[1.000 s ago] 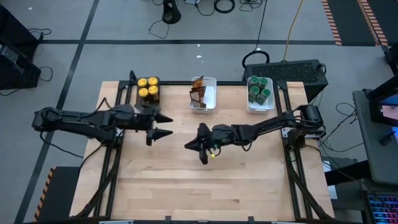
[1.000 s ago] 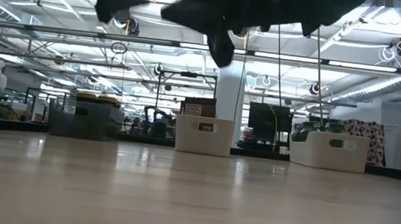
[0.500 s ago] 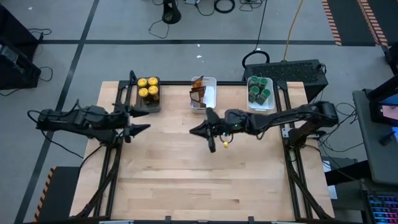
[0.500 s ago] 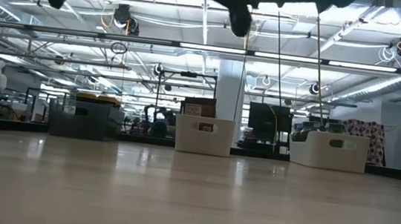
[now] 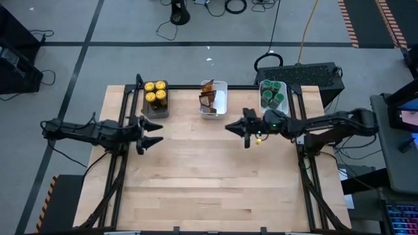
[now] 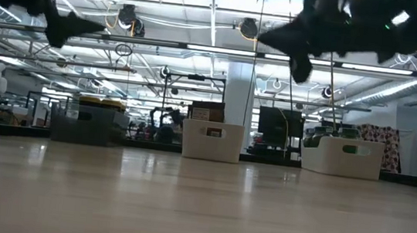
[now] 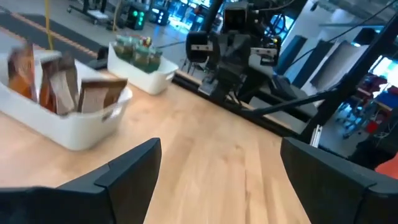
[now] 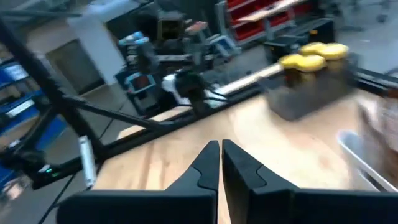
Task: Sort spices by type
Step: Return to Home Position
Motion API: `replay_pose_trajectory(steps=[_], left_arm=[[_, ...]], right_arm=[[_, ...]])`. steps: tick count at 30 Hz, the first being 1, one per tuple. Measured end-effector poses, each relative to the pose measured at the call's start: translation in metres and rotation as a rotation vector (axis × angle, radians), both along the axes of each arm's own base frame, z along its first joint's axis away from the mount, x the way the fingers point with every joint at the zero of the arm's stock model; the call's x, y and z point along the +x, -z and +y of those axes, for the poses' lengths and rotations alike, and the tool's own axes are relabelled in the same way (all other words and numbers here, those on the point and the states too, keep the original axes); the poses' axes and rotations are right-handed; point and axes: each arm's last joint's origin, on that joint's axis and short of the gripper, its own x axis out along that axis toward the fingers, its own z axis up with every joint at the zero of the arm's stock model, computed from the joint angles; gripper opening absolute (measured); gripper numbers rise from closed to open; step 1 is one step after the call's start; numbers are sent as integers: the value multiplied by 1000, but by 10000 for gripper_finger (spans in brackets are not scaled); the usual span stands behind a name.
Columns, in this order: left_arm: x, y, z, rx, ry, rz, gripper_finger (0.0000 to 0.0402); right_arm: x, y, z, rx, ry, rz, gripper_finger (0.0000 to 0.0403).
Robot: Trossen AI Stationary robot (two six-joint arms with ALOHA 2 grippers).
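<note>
Four yellow-lidded jars (image 5: pixel 151 96) share the dark tray (image 5: pixel 155 111) at upper left, kept together by type. Just below, the left gripper (image 5: pixel 160 132) hangs over the table (image 5: pixel 209 183), fingers spread and empty. At upper centre the middle white tray (image 5: pixel 223 98) keeps the brown packets (image 5: pixel 208 98), at least three. Right of centre, the right gripper (image 5: pixel 228 127) is pinched closed on nothing. Furthest right, the right white tray (image 5: pixel 273 113) holds green-lidded jars (image 5: pixel 268 96), roughly four. Nothing seems left to carry.

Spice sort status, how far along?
Done: yellow-lid jars in the dark tray, packets in the middle white bin, green-lid jars in the right white bin. In hand: nothing; left gripper (jaws open) and right gripper (jaws shut) hang empty over the table. Left: likely only parking both grippers.
</note>
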Motion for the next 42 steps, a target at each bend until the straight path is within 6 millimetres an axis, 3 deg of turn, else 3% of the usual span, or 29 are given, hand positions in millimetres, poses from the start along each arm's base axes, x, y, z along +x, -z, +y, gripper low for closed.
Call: replay_pose_trajectory(steps=[10, 16, 25, 31, 36, 42], left_arm=[[8, 43, 8, -83, -70, -16, 333], [7, 39, 16, -108, -60, -49, 334], [0, 42, 23, -119, -88, -12, 333], [-8, 41, 25, -144, -92, -14, 333], [-17, 33, 26, -137, -125, -1, 334], [-25, 34, 26, -150, -148, 46, 333]], right_arm=[[-44, 42, 3, 88, 35, -107, 0], [-69, 56, 6, 99, 38, -200, 0], [-94, 76, 7, 108, 112, -152, 0], [-98, 72, 2, 18, 116, -144, 0], [-105, 74, -5, 47, 55, -75, 0], [-113, 78, -14, 29, 100, -2, 0]])
